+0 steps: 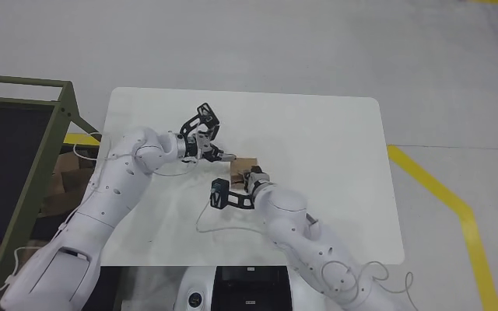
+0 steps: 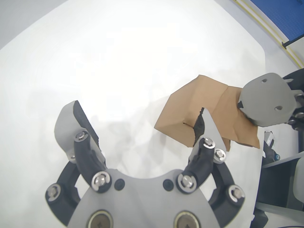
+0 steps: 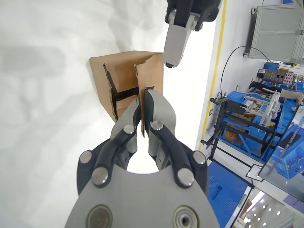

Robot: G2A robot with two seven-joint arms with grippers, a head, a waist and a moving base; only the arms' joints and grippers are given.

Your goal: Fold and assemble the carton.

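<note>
working on a white table [image 1: 327, 132], smooth-looking and bare around the job; likely to let a light box skate off under any sideways shove.

finding the carton [image 1: 243, 163] near the table's middle, between the two arms: brown cardboard, standing partly formed, end flaps not yet folded shut, with dark gaps between them in the right wrist view. easy to crush or rack out of square under uneven pressure from two sides.

noting the left gripper [image 2: 139, 110] spread wide and holding nothing, one finger [image 2: 210, 129] right at a carton wall; cannot tell touching from just beside. risking a blunt poke here, denting the wall or driving the box against the other arm's hold.

noting the right gripper [image 3: 142, 93] pinched closed on a single thin flap [image 3: 152, 74], biting deep over it. risking a tear along the crease through pulling or twisting too hard, the more so with that flap already ragged at its top edge. risking also a slip from the pads, even with so deep a bite, with the flap springing back and the fold lost.

judging the assembly as barely begun, so little stiffness yet to resist any of this.
</note>
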